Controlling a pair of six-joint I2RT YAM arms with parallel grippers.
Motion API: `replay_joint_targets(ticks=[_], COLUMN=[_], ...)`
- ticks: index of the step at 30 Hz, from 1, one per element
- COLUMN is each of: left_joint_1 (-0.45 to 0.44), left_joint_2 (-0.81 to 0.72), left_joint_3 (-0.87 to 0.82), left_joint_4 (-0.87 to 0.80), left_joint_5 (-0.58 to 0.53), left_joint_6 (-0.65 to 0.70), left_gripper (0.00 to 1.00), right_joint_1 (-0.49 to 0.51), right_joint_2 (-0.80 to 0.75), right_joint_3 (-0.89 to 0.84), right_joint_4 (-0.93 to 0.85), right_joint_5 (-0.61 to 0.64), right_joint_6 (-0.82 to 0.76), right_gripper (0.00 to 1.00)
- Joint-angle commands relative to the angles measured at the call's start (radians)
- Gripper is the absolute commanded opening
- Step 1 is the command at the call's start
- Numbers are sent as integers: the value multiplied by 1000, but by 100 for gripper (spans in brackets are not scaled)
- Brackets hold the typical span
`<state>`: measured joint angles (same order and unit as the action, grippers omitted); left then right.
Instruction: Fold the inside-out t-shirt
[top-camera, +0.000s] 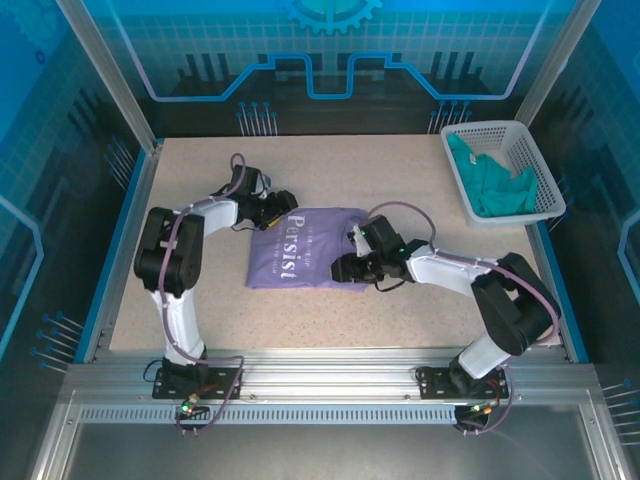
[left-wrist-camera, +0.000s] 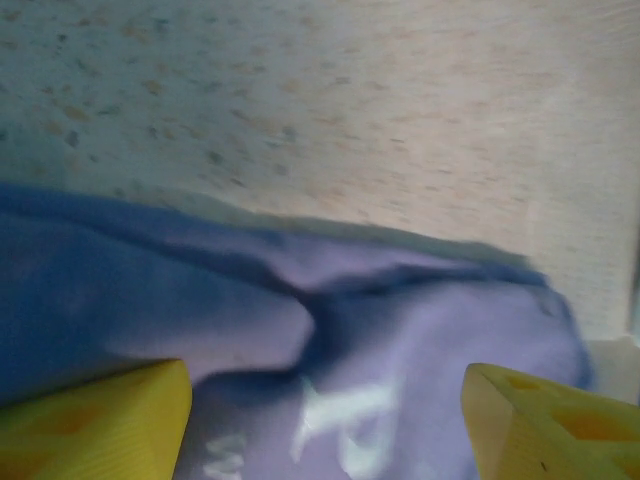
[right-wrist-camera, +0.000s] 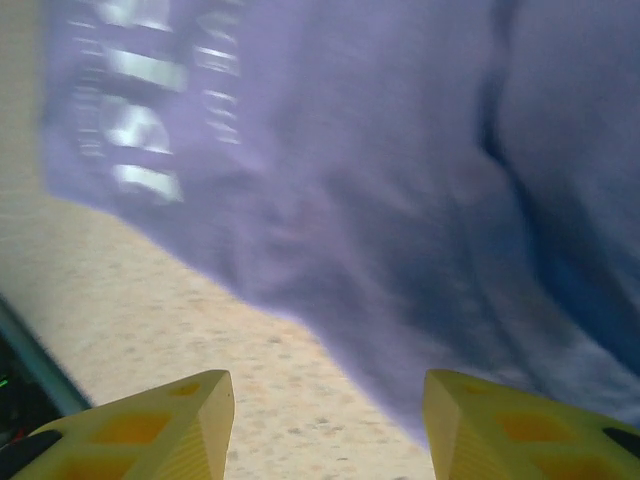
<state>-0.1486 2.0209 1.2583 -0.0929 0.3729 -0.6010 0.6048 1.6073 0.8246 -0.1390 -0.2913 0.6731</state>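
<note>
lavender fabric of the t-shirt (top-camera: 305, 250) lies as a compact folded rectangle on the speckled desk (top-camera: 400, 180), between the two tools.

left tool (top-camera: 277, 213): one corner of the t-shirt lies directly under it. its yellow fingers (left-wrist-camera: 100, 420) stand spread, with wrinkled fabric and white lettering (top-camera: 292, 247) beneath the gap (nothing is clamped).

right tool (top-camera: 345, 268): the opposite corner of the t-shirt lies just ahead of it. its fingers stand spread, with mostly bare desk beneath the gap and the t-shirt edge just ahead of the tips.

beyond the right tool and off to its right, a pale basket (top-camera: 500, 127) holds a teal garment (top-camera: 490, 190), well apart from the t-shirt.
</note>
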Motion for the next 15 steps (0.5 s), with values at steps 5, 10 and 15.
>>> replay_joint_targets(ticks=[5, 10, 15], left_joint_1=[-5, -226, -317], left_joint_2=[-168, -516, -714], left_joint_3=[-290, -630, -643], left_joint_4=[-4, 67, 30], left_joint_5=[54, 43, -37], left_joint_6=[-1, -62, -63], left_gripper=[72, 73, 75], right_joint_1=[-153, -198, -202], right_joint_2=[216, 419, 449], right_joint_3=[195, 566, 773], right_joint_4=[-16, -88, -237], right_joint_5=[141, 115, 142], right_joint_6=[15, -133, -278], right_gripper=[53, 54, 57])
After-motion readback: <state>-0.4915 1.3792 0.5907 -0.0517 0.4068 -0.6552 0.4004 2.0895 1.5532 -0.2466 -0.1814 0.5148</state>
